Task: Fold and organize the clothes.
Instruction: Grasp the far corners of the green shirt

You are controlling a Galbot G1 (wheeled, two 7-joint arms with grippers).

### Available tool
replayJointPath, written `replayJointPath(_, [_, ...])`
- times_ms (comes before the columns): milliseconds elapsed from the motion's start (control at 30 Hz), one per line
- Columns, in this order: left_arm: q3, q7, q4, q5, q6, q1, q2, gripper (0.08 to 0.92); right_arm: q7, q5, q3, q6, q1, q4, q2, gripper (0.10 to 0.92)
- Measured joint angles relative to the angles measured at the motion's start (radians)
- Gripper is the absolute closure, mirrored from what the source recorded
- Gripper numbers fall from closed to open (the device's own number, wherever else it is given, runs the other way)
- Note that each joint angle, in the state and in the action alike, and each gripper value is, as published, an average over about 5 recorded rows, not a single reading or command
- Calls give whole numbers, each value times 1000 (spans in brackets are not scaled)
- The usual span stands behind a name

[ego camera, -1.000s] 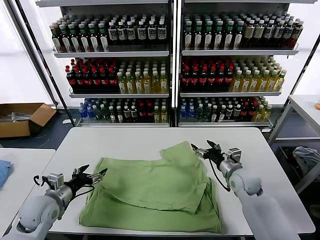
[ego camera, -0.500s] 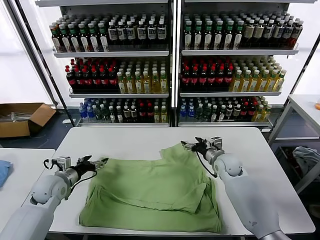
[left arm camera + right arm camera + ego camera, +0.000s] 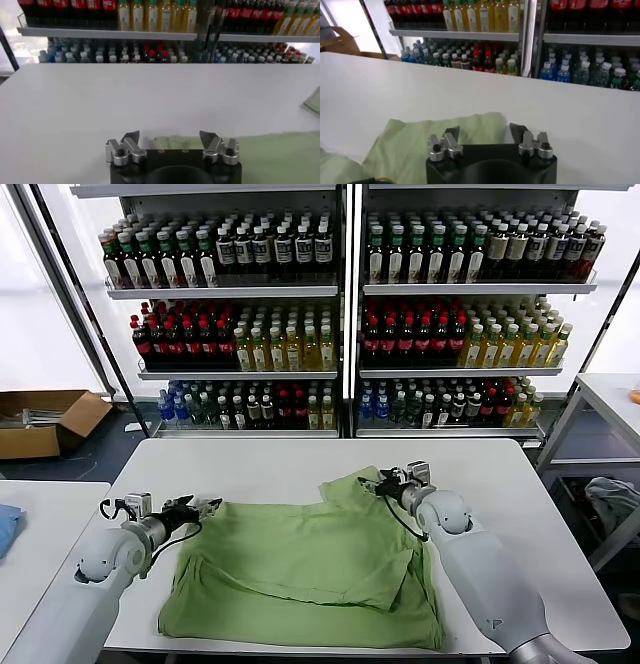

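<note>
Left hand (image 3: 203, 506) and right hand (image 3: 377, 480), both spread apart, hover at the light green shirt's (image 3: 305, 569) far corners on the white tabletop (image 3: 250, 469).

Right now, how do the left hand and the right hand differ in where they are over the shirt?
The left hand is at the green shirt's left upper corner, while the right hand is at the raised sleeve at the shirt's far right. The left hand sits nearer the robot, the right hand farther back. Both are open, holding nothing.
</note>
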State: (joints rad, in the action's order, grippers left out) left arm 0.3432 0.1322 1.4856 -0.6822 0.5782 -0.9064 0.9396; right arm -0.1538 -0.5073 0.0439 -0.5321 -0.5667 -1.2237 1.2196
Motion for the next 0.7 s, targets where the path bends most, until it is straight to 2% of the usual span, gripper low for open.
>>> replayJointPath(467, [11, 8, -2, -19, -3, -28, 4, 744, 4, -25, -6, 0, -1, -2, 8, 888])
replayJointPath(633, [13, 7, 4, -27, -1, -27, 6, 879, -1, -45, 1, 16, -15, -20, 1, 919])
replayJointPath(700, [16, 3, 9, -32, -1, -26, 6, 903, -1, -55, 6, 25, -23, -33, -2, 919])
